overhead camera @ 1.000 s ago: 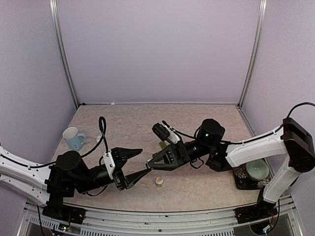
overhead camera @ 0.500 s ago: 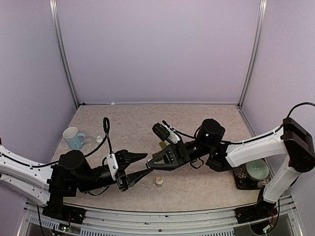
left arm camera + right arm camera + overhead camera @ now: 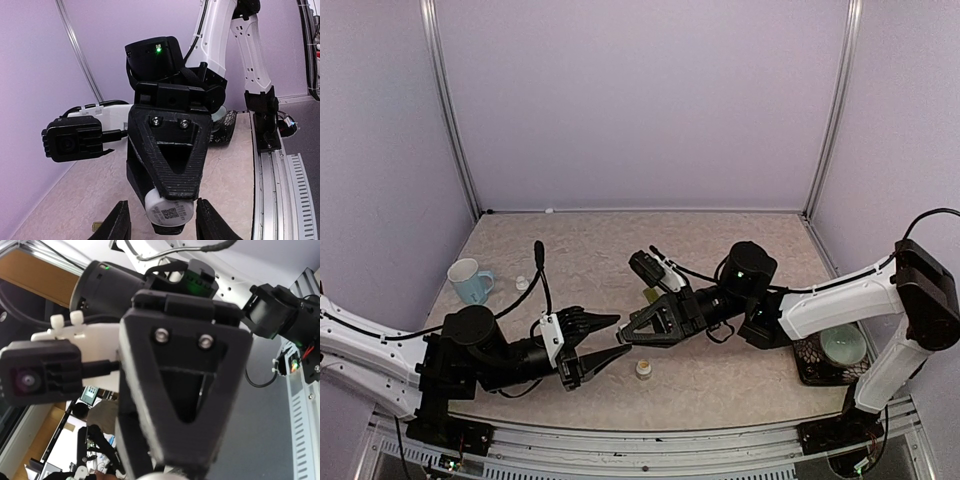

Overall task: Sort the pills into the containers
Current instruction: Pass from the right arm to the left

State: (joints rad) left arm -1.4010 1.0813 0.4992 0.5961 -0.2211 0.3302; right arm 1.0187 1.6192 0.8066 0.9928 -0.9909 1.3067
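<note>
The pill-box strip [image 3: 650, 294] is, as far as I can judge, the small olive-green thing lying on the counter [image 3: 720, 250] near the middle of the top view, half hidden behind the right arm's wrist camera. Whether its lids are up I cannot tell, and no pill shows in it or anywhere else. Just below it in the frame the two arms meet above the counter. The right gripper [image 3: 626, 336] has its jaws clenched on a small white bottle [image 3: 169, 212] with a printed code label, seen at the bottom centre of the left wrist view. The left gripper [image 3: 616, 335] has its jaws released, one on each side of this bottle and not yet closed on it. A small cream round thing [image 3: 644, 369], perhaps a cap or a little jar, stands on the counter below the grippers. The light blue mug [image 3: 468, 280] is at the left and the pale green bowl [image 3: 842, 347] at the right. I judge the task to be at its start: the bottle must be opened or handed over, and all the sorting is left.
</note>
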